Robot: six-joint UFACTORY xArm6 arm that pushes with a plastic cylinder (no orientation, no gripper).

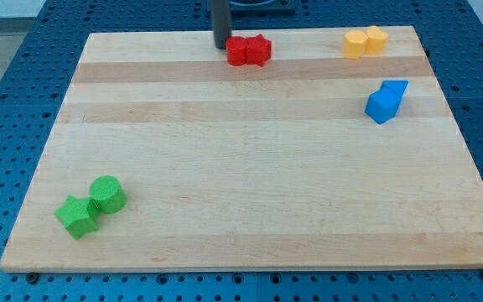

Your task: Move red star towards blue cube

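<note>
Two red blocks sit touching at the view's top centre. The right one [260, 49] looks like the red star; the left one [238, 52] is rounder and its shape is unclear. My tip [222, 46] stands just left of the left red block, close to or touching it. The blue cube [381, 106] lies at the view's right, below and far right of the red pair. A second blue block [397, 89] touches the cube on its upper right.
Two yellow blocks [355, 43] [377, 38] sit together at the top right of the wooden board [250, 184]. A green star [77, 216] and a green cylinder [106, 194] sit together at the bottom left.
</note>
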